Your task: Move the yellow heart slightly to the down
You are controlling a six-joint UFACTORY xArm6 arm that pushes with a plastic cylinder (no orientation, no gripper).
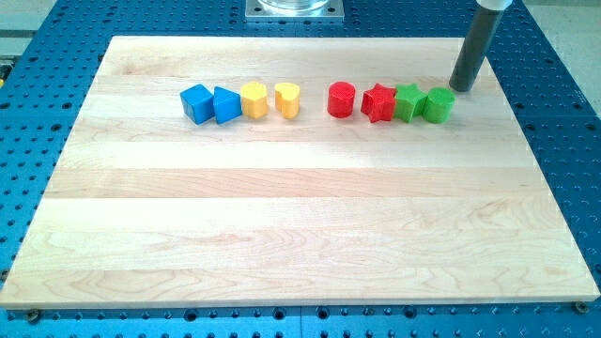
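Observation:
The yellow heart [288, 99] lies on the wooden board [300, 216] in a row of blocks near the view's top. To its left sit a yellow hexagon-like block [254, 99], a blue triangular block [226, 104] and a blue cube [196, 102]. To its right sit a red cylinder [341, 99], a red star [378, 102], a green star [408, 101] and a green cylinder [439, 104]. My tip [463, 88] stands at the view's upper right, just above and right of the green cylinder, far right of the yellow heart.
The board rests on a blue perforated table [563, 113]. A metal mount [294, 9] shows at the view's top centre.

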